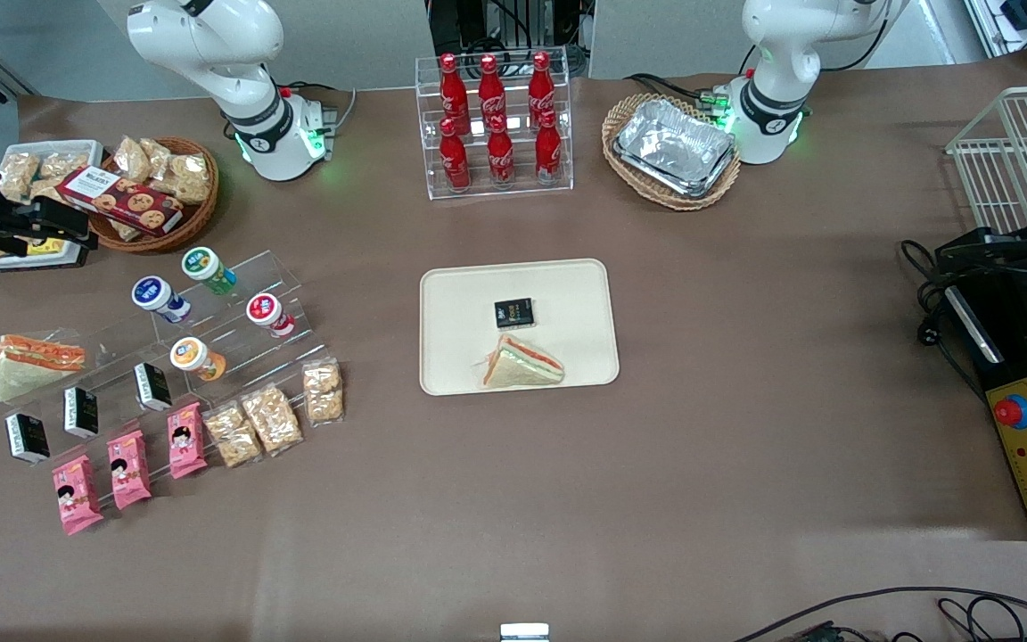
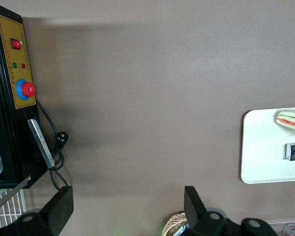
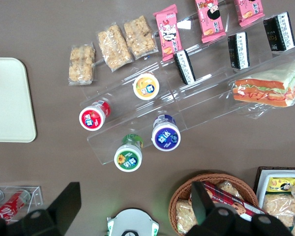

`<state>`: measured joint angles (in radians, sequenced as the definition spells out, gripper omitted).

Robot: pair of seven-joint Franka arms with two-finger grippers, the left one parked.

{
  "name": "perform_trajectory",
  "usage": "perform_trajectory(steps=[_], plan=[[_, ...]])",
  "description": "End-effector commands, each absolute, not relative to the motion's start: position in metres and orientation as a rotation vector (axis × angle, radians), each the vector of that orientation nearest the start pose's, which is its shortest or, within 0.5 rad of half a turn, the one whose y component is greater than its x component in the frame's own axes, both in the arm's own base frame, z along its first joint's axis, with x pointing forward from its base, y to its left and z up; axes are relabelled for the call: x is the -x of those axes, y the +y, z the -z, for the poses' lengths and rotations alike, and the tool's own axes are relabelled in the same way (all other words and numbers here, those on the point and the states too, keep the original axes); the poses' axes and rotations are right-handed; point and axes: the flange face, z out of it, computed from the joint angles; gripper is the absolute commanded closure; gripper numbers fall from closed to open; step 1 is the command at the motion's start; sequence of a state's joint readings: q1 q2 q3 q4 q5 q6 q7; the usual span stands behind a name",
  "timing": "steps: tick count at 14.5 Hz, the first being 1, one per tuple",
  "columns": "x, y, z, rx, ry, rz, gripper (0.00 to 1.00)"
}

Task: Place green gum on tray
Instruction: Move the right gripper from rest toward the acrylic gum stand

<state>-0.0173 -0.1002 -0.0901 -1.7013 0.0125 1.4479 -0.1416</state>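
Observation:
The green gum (image 1: 208, 268) is a green canister with a white lid. It lies on the top step of a clear acrylic stand (image 1: 237, 334), beside a blue canister (image 1: 160, 298). It also shows in the right wrist view (image 3: 128, 156). The cream tray (image 1: 567, 294) lies at the table's middle with a black packet (image 1: 513, 313) and a wrapped sandwich (image 1: 522, 364) on it; its edge shows in the right wrist view (image 3: 7, 98). My gripper (image 1: 41, 234) hangs open and empty at the working arm's end of the table, apart from the gum, as the right wrist view shows (image 3: 135, 209).
Red (image 1: 269, 313) and orange (image 1: 197, 358) canisters lie on the lower steps. Black packets, pink snack packs, cracker bags and a sandwich (image 1: 32, 363) lie round the stand. A wicker snack basket (image 1: 152, 192) stands by the gripper. A cola rack (image 1: 496, 125) and a foil-tray basket (image 1: 674, 147) stand farther from the camera.

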Motion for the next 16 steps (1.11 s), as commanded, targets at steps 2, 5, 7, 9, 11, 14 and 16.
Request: perform_trajectory(steps=[2, 5, 7, 9, 11, 14, 16], plan=[[-0.510, -0.054, -0.617, 3.107, -0.064, -0.185, 0.00], [-0.510, -0.053, -0.617, 3.102, -0.069, -0.184, 0.00], [-0.511, -0.052, -0.615, 3.101, -0.073, -0.181, 0.00], [-0.507, -0.042, -0.618, 3.103, -0.100, -0.189, 0.00], [-0.499, -0.033, -0.621, 3.103, -0.112, -0.187, 0.00], [-0.471, -0.024, -0.618, 3.102, -0.129, -0.190, 0.00], [-0.451, -0.022, -0.616, 3.104, -0.135, -0.169, 0.00]])
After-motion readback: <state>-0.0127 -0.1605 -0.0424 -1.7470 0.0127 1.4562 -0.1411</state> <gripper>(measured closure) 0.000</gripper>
